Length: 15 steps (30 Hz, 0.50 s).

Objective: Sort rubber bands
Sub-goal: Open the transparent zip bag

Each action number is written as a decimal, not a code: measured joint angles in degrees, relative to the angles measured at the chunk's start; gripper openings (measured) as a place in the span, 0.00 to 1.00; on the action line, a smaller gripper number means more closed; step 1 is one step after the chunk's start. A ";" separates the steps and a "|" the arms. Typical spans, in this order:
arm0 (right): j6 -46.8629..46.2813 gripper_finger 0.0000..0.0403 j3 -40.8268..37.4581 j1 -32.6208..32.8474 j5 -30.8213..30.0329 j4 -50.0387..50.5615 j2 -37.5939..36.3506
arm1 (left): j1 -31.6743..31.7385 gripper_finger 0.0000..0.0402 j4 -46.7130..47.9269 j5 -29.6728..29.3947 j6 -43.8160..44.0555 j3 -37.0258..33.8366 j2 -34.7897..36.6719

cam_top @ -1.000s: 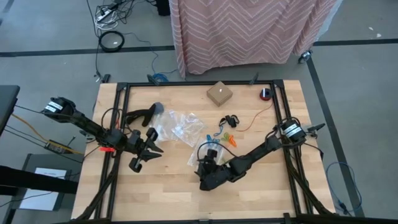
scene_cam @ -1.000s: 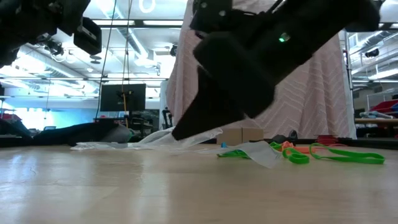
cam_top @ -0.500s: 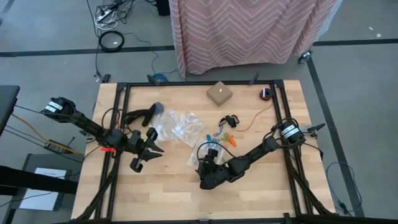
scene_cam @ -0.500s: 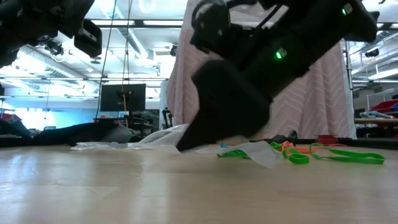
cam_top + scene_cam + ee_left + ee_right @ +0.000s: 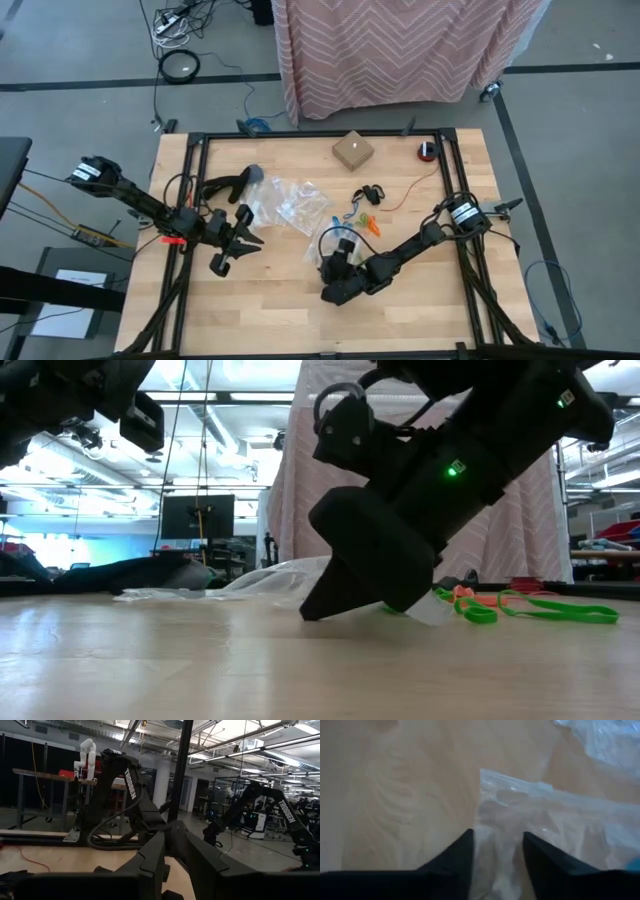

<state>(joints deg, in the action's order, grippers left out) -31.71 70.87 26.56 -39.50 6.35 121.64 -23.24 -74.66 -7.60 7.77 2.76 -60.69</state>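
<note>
Green, orange and blue rubber bands (image 5: 360, 216) lie in a loose cluster right of the table's middle, with a black one (image 5: 371, 193) just beyond them; the low view shows the green bands (image 5: 545, 610) flat on the wood. My right gripper (image 5: 497, 856) is open and tipped down over the corner of a clear zip bag (image 5: 530, 807), one finger on each side of its edge. It stands near the table's middle (image 5: 326, 264). My left gripper (image 5: 236, 243) waits above the table's left half, holding nothing that shows. My right gripper comes down slanting onto the clear bag's edge near its corner (image 5: 492, 827), one finger on each side of a strip of the plastic. The bag lies flat on the table. Whether the fingers touch the plastic I cannot tell.
More crumpled clear bags (image 5: 290, 203) lie left of the bands. At the far side stand a small cardboard box (image 5: 352, 150) and a red-and-black thing (image 5: 427, 151). A black tool (image 5: 226, 186) lies far left. Black frame rails (image 5: 320, 135) run along the table's edges.
My right gripper has sunk toward the table and tipped more steeply, its fingertips coming down at the clear bag's corner, which it now partly hides in the low view. The bag and the bands have stayed where they were.
</note>
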 joint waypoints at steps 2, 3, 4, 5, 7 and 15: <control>-1.97 0.20 -0.04 -0.02 -0.33 0.61 0.00 | 0.00 0.21 0.05 0.00 0.00 0.00 -0.02; -2.48 0.13 -0.04 -0.02 -0.59 0.66 0.00 | 0.00 0.21 0.03 0.00 0.00 0.00 -0.02; -3.01 0.07 -0.09 -0.01 -1.31 1.01 0.01 | 0.00 0.21 0.01 0.00 0.00 0.00 0.00; -3.32 0.04 -0.14 0.02 -2.40 1.34 0.06 | 0.00 0.21 0.02 0.00 0.01 0.00 -0.01; -4.44 0.02 -0.23 0.35 -4.96 1.74 0.16 | 0.00 0.21 0.01 0.02 0.22 0.00 -0.01; 0.88 0.00 6.99 1.10 -7.72 1.70 0.28 | 0.00 0.21 0.01 0.02 0.32 0.00 -0.02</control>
<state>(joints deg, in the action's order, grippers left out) -30.83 77.86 27.66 -47.21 8.05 121.93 -23.24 -74.65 -7.57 8.09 2.76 -60.70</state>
